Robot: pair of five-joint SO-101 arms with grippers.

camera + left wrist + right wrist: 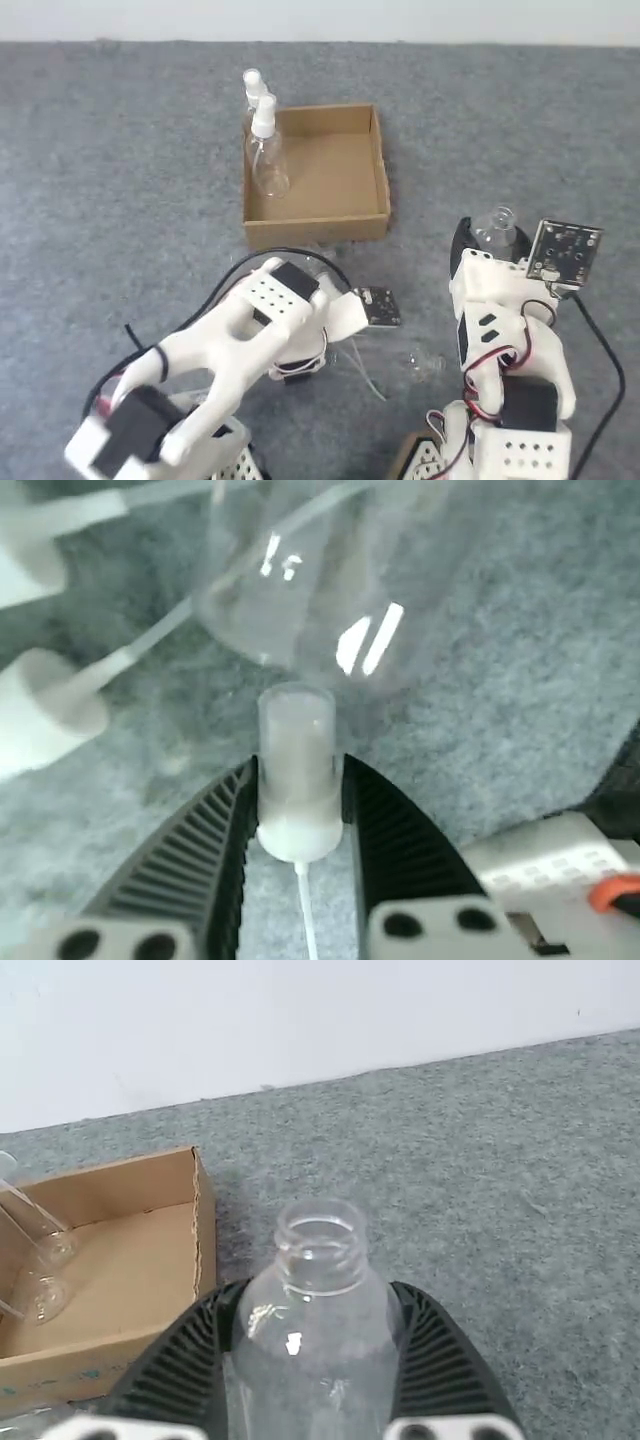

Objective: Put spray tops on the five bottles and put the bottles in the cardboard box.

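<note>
Clear plastic bottle with a round shoulder and an open, threaded neck [320, 1250] stands upright in the right gripper [318, 1310]. The black ribbed fingers [185, 1360] are clamped on its smooth body from both sides. In the high view this bottle [496, 226] is held above the carpet, off the front right corner of the box and apart from it.

The left gripper [298, 780] is closed on a white spray top with a frosted cylindrical cap [297, 735]. Its ribbed pads press both sides of the collar, and a thin white dip tube [304, 910] hangs from the base. Just beyond the cap lies a glossy clear bottle [300, 590]. Two more white spray tops with thin tubes [40, 715] [25, 555] lie beside it, blurred. The white left arm [250, 320] ends close to the box's front wall.

The shallow, square brown cardboard box [315, 232] has low walls with raw cut edges and an open top. Two clear bottles fitted with white spray tops [268, 160] [252, 85] lean at its left wall. Plain brown floor shows across its middle and right side.

A coarse grey carpet [120, 150] stretches wide to either side of the box and ends at a white wall behind. Between the two arms lie a clear bottle and a thin pale tube [372, 385].
</note>
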